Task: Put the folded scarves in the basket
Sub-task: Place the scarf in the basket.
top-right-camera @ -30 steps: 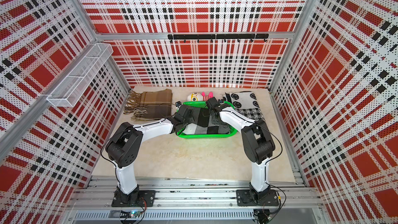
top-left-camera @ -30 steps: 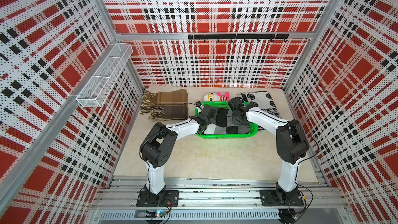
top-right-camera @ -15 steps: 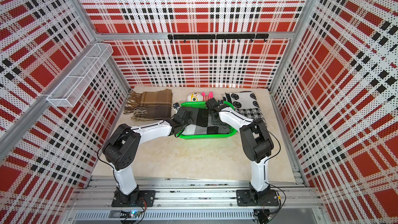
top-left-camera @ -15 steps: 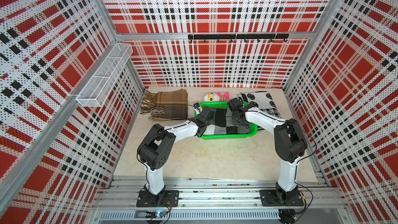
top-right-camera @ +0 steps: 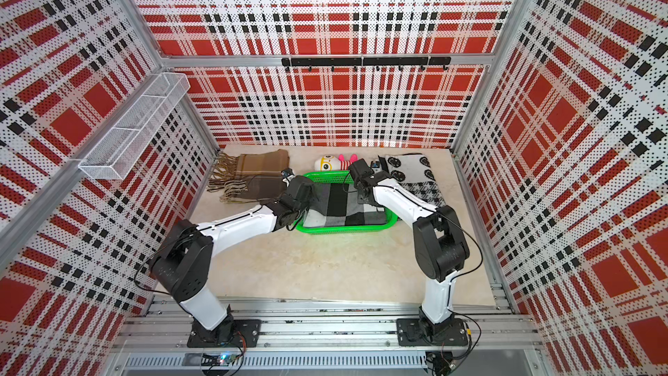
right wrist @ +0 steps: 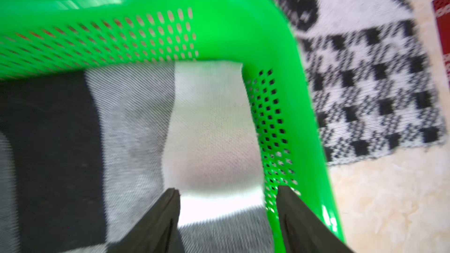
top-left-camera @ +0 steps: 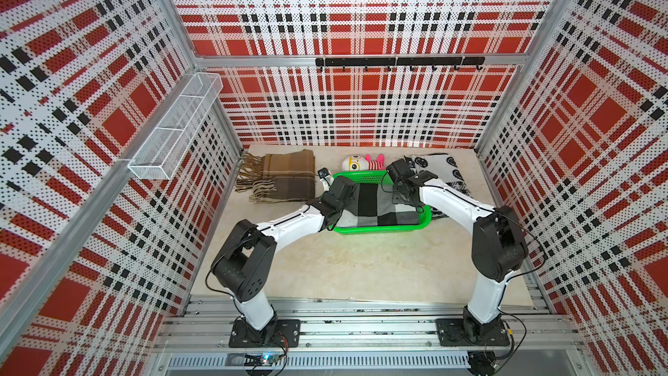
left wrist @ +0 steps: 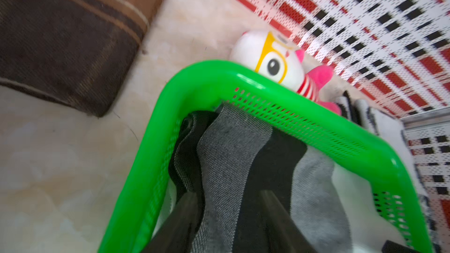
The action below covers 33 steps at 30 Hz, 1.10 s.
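Both top views. Green basket (top-left-camera: pixel 383 227) (top-right-camera: pixel 347 228) toward the rear of the pale table (top-left-camera: pixel 361 265). Inside it, lying flat, the folded checked scarf (top-left-camera: pixel 376 204) (top-right-camera: pixel 343 204) in black, grey and white squares, filling most of the floor. Left arm (top-left-camera: pixel 289 224) reaching in over the basket's left end, right arm (top-left-camera: pixel 452 200) over its right rear corner. Fingers of both hidden under the wrists here.

Around the basket: brown fringed scarf (top-left-camera: pixel 285 175) to its left, plush toy (top-left-camera: pixel 361 163) just behind the rear rim, black-and-white knit (top-left-camera: pixel 439 166) behind and to the right, partly under the right arm. On the left wall, a white wire rack (top-left-camera: pixel 177 124). On the back wall, a black hook rail (top-left-camera: pixel 397 62).

Left wrist view. Left gripper (left wrist: pixel 229 193) above the basket (left wrist: pixel 267 86), jaws parted. Below the two fingers the checked scarf (left wrist: pixel 231 147), not pinched. Scarf edge up against the perforated wall. Plush toy (left wrist: pixel 270 57) touching the outside of the rim, brown fringed scarf (left wrist: pixel 60 40) apart on the table.

Right wrist view, somewhat blurred. Right gripper (right wrist: pixel 227 189) wide apart over a white square of the checked scarf (right wrist: pixel 136 118), holding nothing. One finger just beside the basket's (right wrist: pixel 219 8) perforated side wall. Black-and-white knit (right wrist: pixel 365 81) outside, close against that corner.
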Tool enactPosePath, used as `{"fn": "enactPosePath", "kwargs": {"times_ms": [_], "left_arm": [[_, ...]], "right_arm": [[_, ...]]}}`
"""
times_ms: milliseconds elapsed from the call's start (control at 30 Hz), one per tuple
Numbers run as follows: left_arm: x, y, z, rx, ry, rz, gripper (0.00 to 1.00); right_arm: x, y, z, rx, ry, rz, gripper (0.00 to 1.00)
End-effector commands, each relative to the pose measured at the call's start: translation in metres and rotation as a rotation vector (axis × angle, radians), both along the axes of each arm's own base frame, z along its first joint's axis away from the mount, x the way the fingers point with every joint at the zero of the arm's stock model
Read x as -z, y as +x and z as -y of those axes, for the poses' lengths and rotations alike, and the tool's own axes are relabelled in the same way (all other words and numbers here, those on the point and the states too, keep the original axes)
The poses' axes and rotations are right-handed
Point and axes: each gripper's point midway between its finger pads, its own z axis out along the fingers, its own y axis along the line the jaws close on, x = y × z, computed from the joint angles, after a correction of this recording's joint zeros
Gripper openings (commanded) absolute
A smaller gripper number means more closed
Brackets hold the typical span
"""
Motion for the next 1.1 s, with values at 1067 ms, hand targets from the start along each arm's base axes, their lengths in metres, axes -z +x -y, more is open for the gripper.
{"fn": "enactPosePath", "kwargs": {"times_ms": [1067], "left_arm": [[-0.012, 0.059, -0.043, 0.048, -0.117, 0.004, 0.43]], "right_arm": [[0.073, -0.011, -0.041, -0.091, 0.123, -0.164, 0.61]]}}
